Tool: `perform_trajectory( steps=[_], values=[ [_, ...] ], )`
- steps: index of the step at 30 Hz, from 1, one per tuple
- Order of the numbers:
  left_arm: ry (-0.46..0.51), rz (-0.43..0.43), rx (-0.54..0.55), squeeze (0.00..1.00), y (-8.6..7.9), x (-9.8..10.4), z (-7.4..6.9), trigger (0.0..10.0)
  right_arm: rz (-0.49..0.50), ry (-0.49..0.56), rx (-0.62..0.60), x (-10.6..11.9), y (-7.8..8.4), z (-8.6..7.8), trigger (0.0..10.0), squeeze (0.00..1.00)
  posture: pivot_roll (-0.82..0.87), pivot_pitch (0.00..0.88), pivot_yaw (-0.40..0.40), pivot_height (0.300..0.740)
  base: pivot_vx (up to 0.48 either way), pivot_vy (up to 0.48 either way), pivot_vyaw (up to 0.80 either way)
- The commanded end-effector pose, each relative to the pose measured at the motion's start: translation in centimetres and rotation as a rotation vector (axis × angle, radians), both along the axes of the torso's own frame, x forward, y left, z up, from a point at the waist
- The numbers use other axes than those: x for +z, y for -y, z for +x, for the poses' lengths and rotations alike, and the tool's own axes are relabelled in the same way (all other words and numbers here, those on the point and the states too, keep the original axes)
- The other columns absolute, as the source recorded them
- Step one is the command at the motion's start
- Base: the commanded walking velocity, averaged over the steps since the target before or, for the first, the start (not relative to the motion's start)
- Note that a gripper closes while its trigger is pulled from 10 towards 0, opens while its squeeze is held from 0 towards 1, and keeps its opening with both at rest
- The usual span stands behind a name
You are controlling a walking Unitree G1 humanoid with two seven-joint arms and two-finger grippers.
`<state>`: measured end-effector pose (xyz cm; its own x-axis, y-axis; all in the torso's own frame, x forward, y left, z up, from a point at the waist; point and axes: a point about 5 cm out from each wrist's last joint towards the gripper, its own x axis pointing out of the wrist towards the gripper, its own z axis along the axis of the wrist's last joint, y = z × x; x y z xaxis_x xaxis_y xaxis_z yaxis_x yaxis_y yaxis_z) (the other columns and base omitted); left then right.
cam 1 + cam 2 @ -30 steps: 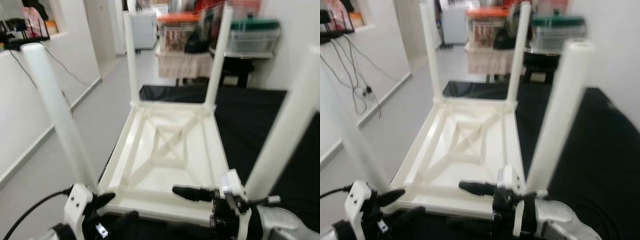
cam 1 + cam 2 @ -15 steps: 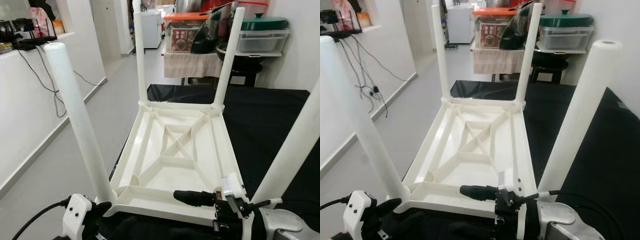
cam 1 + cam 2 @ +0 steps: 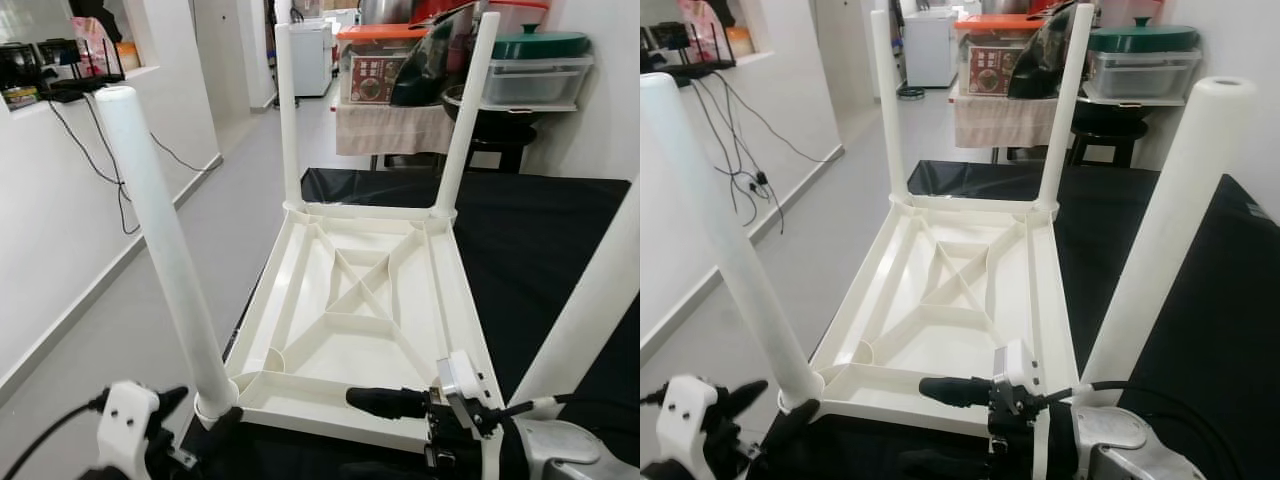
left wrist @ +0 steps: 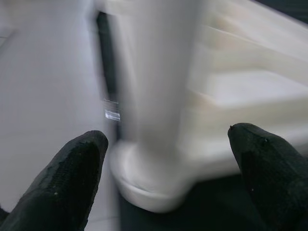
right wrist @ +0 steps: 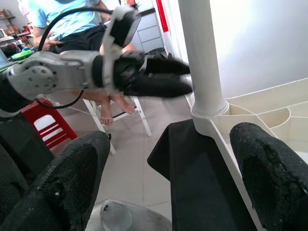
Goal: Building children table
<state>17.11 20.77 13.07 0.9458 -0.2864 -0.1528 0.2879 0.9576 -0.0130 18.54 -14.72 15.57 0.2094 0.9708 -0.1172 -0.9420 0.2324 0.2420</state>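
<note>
The white children's table [image 3: 360, 300] lies upside down on a black cloth, its four legs pointing up. My left gripper [image 3: 195, 420] is open at the foot of the near-left leg [image 3: 165, 250]. In the left wrist view that leg's base [image 4: 144, 183] sits between the spread fingers [image 4: 72, 183], without clear contact. My right gripper [image 3: 375, 435] is open at the table's near edge, pointing left, beside the near-right leg [image 3: 590, 310]. The right wrist view looks along the near edge at the near-left leg [image 5: 202, 57] and the left gripper [image 5: 163, 77].
The black cloth [image 3: 540, 230] stretches right and back. Grey floor [image 3: 130, 300] and a white wall with hanging cables [image 3: 60, 200] lie on the left. Storage boxes and a pot [image 3: 530, 70] stand behind. A seated person [image 5: 72, 24] and a red stool [image 5: 43, 125] are off to the left.
The head camera has steadied and shifted slightly. My left gripper has drawn back a little to the left from the leg's foot. The right gripper has moved a little and sits slightly lower.
</note>
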Motion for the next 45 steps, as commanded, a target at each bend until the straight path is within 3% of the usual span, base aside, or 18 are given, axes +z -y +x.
perform_trajectory(
  steps=[1,6,12,15,18,22,23,24,25,33,36,41,42,43,45],
  values=[
    [0.016,0.022,0.063,0.00,-0.9,-0.1,0.4,10.0,-0.016,0.012,-0.003,0.0,0.1,0.1,10.0,0.00,0.03,0.000,0.011,0.740,0.000,0.000,0.00],
    [0.030,0.032,0.084,0.00,-1.2,-0.2,1.1,10.0,-0.018,0.013,-0.010,0.0,0.2,0.0,10.0,0.00,0.02,0.000,0.008,0.740,0.000,0.000,0.00],
    [0.079,0.041,0.076,0.00,-1.2,-0.5,3.5,10.0,-0.023,0.021,-0.020,0.3,0.4,0.1,10.0,0.00,0.00,0.000,0.001,0.740,0.000,0.000,0.00],
    [0.090,0.043,0.075,0.00,-1.2,-0.6,4.0,10.0,-0.024,0.022,-0.021,0.3,0.4,0.1,10.0,0.00,0.00,0.000,0.003,0.740,0.000,0.000,0.00],
    [0.112,0.038,0.058,0.00,-1.2,-0.9,5.7,10.0,-0.026,0.026,-0.025,0.4,0.5,0.0,10.0,0.00,-0.01,0.000,0.003,0.740,0.000,0.000,0.00],
    [0.110,0.034,0.044,0.00,-1.1,-1.2,6.5,10.0,-0.027,0.029,-0.030,0.4,0.5,0.0,10.0,0.00,-0.02,0.000,0.006,0.740,0.000,0.000,0.00],
    [0.109,0.030,0.038,0.00,-1.0,-1.2,6.7,9.0,-0.029,0.030,-0.033,0.4,0.5,0.0,10.0,0.00,-0.02,0.000,0.006,0.740,0.000,0.000,0.00],
    [0.109,0.030,0.038,0.00,-1.0,-1.2,6.7,9.0,-0.029,0.030,-0.033,0.4,0.5,0.0,10.0,0.00,-0.02,0.000,0.006,0.740,0.000,0.000,0.00],
    [0.106,0.023,0.031,0.00,-1.0,-1.3,6.8,0.0,-0.032,0.031,-0.037,0.5,0.5,-0.1,10.0,0.00,-0.03,0.000,0.007,0.740,0.000,0.000,0.00],
    [0.091,0.011,0.010,0.00,-0.8,-1.6,6.6,0.0,-0.043,0.030,-0.059,0.5,0.9,-0.3,10.0,0.00,-0.03,0.000,0.009,0.740,0.000,0.000,0.00],
    [0.078,-0.002,-0.017,0.00,-0.5,-2.1,6.3,0.0,-0.078,0.010,-0.108,1.1,2.6,-1.5,10.0,0.00,-0.06,0.000,0.006,0.740,0.000,0.000,0.00],
    [0.086,-0.004,-0.027,0.00,-0.4,-2.2,6.5,0.0,-0.130,-0.016,-0.108,1.4,3.6,-2.9,10.0,0.00,-0.07,0.000,0.007,0.740,0.000,0.000,0.00],
    [0.099,-0.004,-0.038,0.00,-0.4,-2.1,6.9,0.0,-0.218,-0.037,-0.134,1.6,5.4,-4.0,10.0,0.00,-0.09,0.000,0.011,0.740,0.000,0.000,0.00],
    [0.099,-0.004,-0.038,0.00,-0.4,-2.1,6.9,0.0,-0.218,-0.037,-0.134,1.6,5.4,-4.0,10.0,0.00,-0.09,0.000,0.011,0.740,0.000,0.000,0.00],
    [0.107,-0.004,-0.045,0.00,-0.5,-1.9,7.1,0.0,-0.298,-0.038,-0.195,2.3,7.6,-4.6,10.0,0.00,-0.10,0.000,0.017,0.740,0.000,0.000,0.00]
  ],
)
